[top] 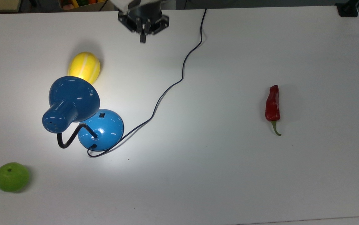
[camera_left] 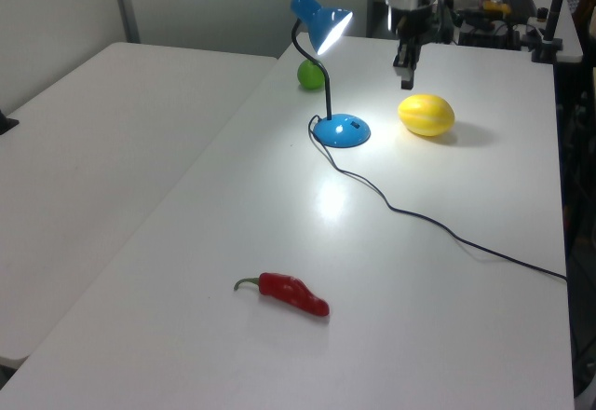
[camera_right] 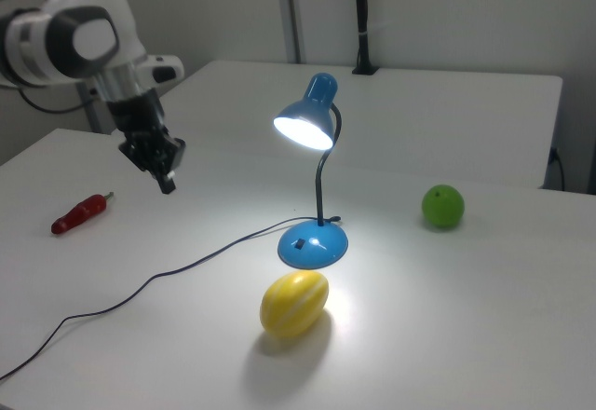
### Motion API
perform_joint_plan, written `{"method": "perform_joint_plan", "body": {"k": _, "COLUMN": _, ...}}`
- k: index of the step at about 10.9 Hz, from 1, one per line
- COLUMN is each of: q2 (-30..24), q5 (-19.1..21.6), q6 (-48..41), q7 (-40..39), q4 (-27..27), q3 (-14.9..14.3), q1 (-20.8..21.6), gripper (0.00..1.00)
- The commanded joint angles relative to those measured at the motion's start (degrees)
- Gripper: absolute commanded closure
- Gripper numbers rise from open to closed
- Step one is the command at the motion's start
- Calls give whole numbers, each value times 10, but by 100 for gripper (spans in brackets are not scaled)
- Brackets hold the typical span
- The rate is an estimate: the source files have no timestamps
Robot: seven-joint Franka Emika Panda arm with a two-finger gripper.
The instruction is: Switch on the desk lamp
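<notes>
Lit desk lamp (top: 82, 118) beside yellow melon (top: 83, 67)

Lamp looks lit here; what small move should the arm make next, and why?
Probably just lift clear and stop. The desk lamp glows, its light pooling on the table, and the pincer hangs well away from the base, holding nothing, so no press looks needed.

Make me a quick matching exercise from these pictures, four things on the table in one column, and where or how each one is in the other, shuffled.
Things:
1. lamp
2. melon
3. pepper
4. apple

Descriptions:
A. far out at the top view's right, alone
B. lit, shining on the table
C. near the top view's bottom-left corner
D. yellow, beside the lamp's base

Pairs: 1-B, 2-D, 3-A, 4-C
</notes>
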Motion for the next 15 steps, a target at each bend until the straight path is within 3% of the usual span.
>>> {"method": "perform_joint_plan", "body": {"k": 1, "q2": -81, "q5": 21, "q6": -67, "q7": -17, "q4": -17, "q3": -5, "q1": -1, "gripper": 100}}
{"method": "perform_joint_plan", "body": {"k": 4, "q2": -104, "q5": 36, "q6": -85, "q7": -34, "q4": -7, "q3": -13, "q1": -12, "gripper": 98}}
{"method": "perform_joint_plan", "body": {"k": 5, "q2": -99, "q5": 42, "q6": -84, "q7": -34, "q4": -2, "q3": -13, "q1": -22, "gripper": 90}}
{"method": "perform_joint_plan", "body": {"k": 6, "q2": -93, "q5": 44, "q6": -84, "q7": -35, "q4": 1, "q3": -13, "q1": -26, "gripper": 74}}
{"method": "perform_joint_plan", "body": {"k": 7, "q2": -93, "q5": 44, "q6": -86, "q7": -40, "q4": 3, "q3": -13, "q1": -27, "gripper": 67}}
{"method": "perform_joint_plan", "body": {"k": 8, "q2": -92, "q5": 44, "q6": -89, "q7": -41, "q4": 3, "q3": -13, "q1": -30, "gripper": 33}}
{"method": "perform_joint_plan", "body": {"k": 9, "q2": -89, "q5": 43, "q6": -95, "q7": -42, "q4": 3, "q3": -12, "q1": -30, "gripper": 7}}
{"method": "perform_joint_plan", "body": {"k": 10, "q2": -90, "q5": 43, "q6": -96, "q7": -42, "q4": 4, "q3": -13, "q1": -32, "gripper": 1}}
{"method": "perform_joint_plan", "body": {"k": 12, "q2": -88, "q5": 43, "q6": -96, "q7": -41, "q4": 12, "q3": -12, "q1": -36, "gripper": 0}}
{"method": "perform_joint_plan", "body": {"k": 15, "q2": -33, "q5": 44, "q6": -131, "q7": -35, "q4": 84, "q3": -12, "q1": -36, "gripper": 0}}
